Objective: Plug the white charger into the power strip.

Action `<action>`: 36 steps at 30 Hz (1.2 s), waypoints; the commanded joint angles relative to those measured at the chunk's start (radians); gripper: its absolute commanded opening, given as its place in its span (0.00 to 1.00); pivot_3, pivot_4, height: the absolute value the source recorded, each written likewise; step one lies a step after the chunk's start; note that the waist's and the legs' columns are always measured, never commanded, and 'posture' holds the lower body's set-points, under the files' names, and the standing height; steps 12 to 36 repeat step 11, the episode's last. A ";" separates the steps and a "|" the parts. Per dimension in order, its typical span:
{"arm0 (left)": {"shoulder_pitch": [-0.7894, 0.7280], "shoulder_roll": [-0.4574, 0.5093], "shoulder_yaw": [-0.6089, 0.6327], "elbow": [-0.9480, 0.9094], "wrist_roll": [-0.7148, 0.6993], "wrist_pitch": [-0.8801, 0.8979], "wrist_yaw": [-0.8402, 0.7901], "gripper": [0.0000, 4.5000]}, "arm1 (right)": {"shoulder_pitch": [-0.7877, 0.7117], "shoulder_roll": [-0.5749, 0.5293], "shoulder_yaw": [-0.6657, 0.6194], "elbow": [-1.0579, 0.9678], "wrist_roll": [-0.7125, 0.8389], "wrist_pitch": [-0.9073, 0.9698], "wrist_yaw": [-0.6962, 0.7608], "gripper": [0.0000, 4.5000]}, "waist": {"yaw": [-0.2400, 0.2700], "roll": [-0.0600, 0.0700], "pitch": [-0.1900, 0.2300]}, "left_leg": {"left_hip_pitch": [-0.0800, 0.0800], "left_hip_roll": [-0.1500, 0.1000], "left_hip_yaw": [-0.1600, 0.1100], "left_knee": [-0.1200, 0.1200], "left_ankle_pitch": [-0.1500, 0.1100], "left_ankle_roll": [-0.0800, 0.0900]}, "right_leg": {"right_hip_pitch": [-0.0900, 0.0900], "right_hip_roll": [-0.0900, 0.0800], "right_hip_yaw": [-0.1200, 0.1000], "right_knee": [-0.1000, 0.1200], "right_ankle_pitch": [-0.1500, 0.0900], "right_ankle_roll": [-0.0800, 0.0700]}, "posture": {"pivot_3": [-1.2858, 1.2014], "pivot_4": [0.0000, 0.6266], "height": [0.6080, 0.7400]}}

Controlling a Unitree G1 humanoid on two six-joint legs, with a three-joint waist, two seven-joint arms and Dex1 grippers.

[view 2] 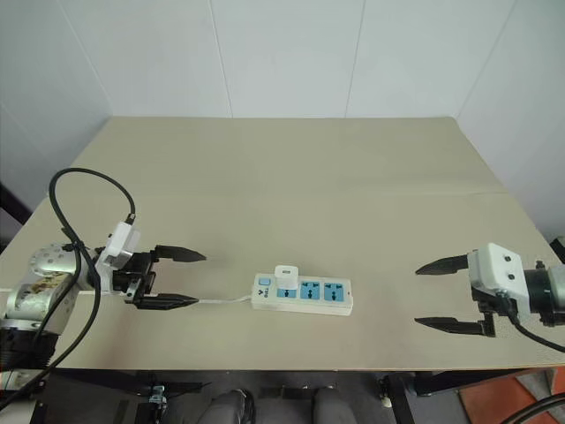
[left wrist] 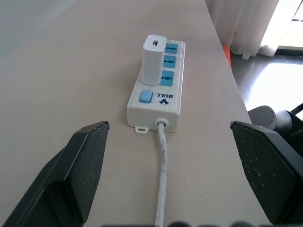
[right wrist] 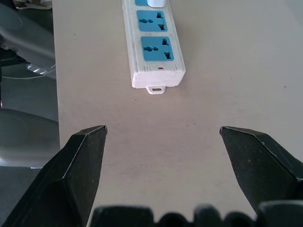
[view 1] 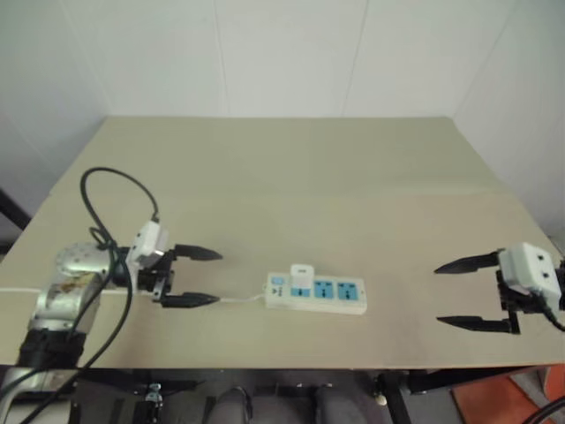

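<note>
White charger seated upright in the socket nearest the switch end of power strip, near table's front edge; other two blue sockets vacant. Left gripper and right gripper well apart on either side, fingers spread wide, grasping nothing. Probably standing clear because plugging looks done.

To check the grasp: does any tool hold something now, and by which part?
Nothing is held. Left tool and right tool are open, apart from the power strip.
</note>
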 commanded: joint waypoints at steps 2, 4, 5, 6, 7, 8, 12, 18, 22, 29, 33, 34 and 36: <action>-0.004 0.008 0.003 -0.024 -0.018 0.005 -0.010 0.99 | 0.027 -0.015 -0.074 -0.052 0.018 0.025 -0.012 1.00 | 0.000 0.000 0.000 | 0.000 0.000 0.000 0.000 0.000 0.000 | 0.000 0.000 0.000 0.000 0.000 0.000 | 0.52 0.24 1.00; -0.011 0.003 -0.001 -0.011 -0.012 -0.002 -0.010 0.99 | 0.038 -0.010 -0.082 -0.064 0.016 0.025 -0.017 1.00 | 0.000 0.000 0.000 | 0.000 0.000 0.000 0.000 0.000 0.000 | 0.000 0.000 0.000 0.000 0.000 0.000 | 0.52 0.24 1.00; -0.015 0.000 -0.002 -0.003 -0.007 -0.010 -0.009 0.99 | 0.044 -0.008 -0.086 -0.070 0.016 0.026 -0.019 1.00 | -0.001 0.000 0.000 | 0.000 0.000 0.000 0.000 0.000 0.000 | 0.000 0.000 0.000 0.000 0.000 0.000 | 0.52 0.24 1.00; -0.018 -0.001 -0.004 0.006 -0.001 -0.017 -0.009 0.99 | 0.047 -0.001 -0.091 -0.077 0.025 0.033 -0.026 1.00 | -0.001 0.000 0.000 | 0.000 0.000 0.000 0.000 0.000 0.000 | 0.000 0.000 0.000 0.000 0.000 0.000 | 0.52 0.24 1.00; -0.019 -0.002 -0.006 0.012 0.001 -0.021 -0.009 0.99 | 0.050 0.005 -0.099 -0.088 0.046 0.051 -0.029 1.00 | -0.001 0.000 0.000 | 0.000 0.000 0.000 0.000 0.000 0.000 | 0.000 0.000 0.000 0.000 0.000 0.000 | 0.52 0.24 1.00; -0.019 -0.004 -0.006 0.016 0.000 -0.021 -0.010 0.99 | 0.051 0.009 -0.107 -0.100 0.070 0.074 -0.030 1.00 | -0.001 0.000 0.000 | 0.000 0.000 0.000 0.000 0.000 0.000 | 0.000 0.000 0.000 0.000 0.000 0.000 | 0.52 0.24 1.00; -0.025 -0.021 0.004 0.030 -0.022 0.001 0.001 0.99 | 0.060 0.014 -0.114 -0.124 0.083 0.089 -0.030 1.00 | -0.001 0.000 0.000 | 0.000 0.000 0.000 0.000 0.000 0.000 | 0.000 0.000 0.000 0.000 0.000 0.000 | 0.52 0.24 1.00; -0.025 -0.021 0.004 0.030 -0.022 0.001 0.001 0.99 | 0.060 0.014 -0.114 -0.124 0.083 0.089 -0.030 1.00 | -0.001 0.000 0.000 | 0.000 0.000 0.000 0.000 0.000 0.000 | 0.000 0.000 0.000 0.000 0.000 0.000 | 0.52 0.24 1.00; -0.025 -0.021 0.004 0.030 -0.022 0.001 0.001 0.99 | 0.060 0.014 -0.114 -0.124 0.083 0.089 -0.030 1.00 | -0.001 0.000 0.000 | 0.000 0.000 0.000 0.000 0.000 0.000 | 0.000 0.000 0.000 0.000 0.000 0.000 | 0.52 0.24 1.00; -0.025 -0.021 0.004 0.030 -0.022 0.001 0.001 0.99 | 0.060 0.014 -0.114 -0.124 0.083 0.089 -0.030 1.00 | -0.001 0.000 0.000 | 0.000 0.000 0.000 0.000 0.000 0.000 | 0.000 0.000 0.000 0.000 0.000 0.000 | 0.52 0.24 1.00; -0.025 -0.021 0.004 0.030 -0.022 0.001 0.001 0.99 | 0.060 0.014 -0.114 -0.124 0.083 0.089 -0.030 1.00 | -0.001 0.000 0.000 | 0.000 0.000 0.000 0.000 0.000 0.000 | 0.000 0.000 0.000 0.000 0.000 0.000 | 0.52 0.24 1.00; -0.025 -0.021 0.004 0.030 -0.022 0.001 0.001 0.99 | 0.060 0.014 -0.114 -0.124 0.083 0.089 -0.030 1.00 | -0.001 0.000 0.000 | 0.000 0.000 0.000 0.000 0.000 0.000 | 0.000 0.000 0.000 0.000 0.000 0.000 | 0.52 0.24 1.00; -0.025 -0.021 0.004 0.030 -0.022 0.001 0.001 0.99 | 0.060 0.014 -0.114 -0.124 0.083 0.089 -0.030 1.00 | -0.001 0.000 0.000 | 0.000 0.000 0.000 0.000 0.000 0.000 | 0.000 0.000 0.000 0.000 0.000 0.000 | 0.52 0.24 1.00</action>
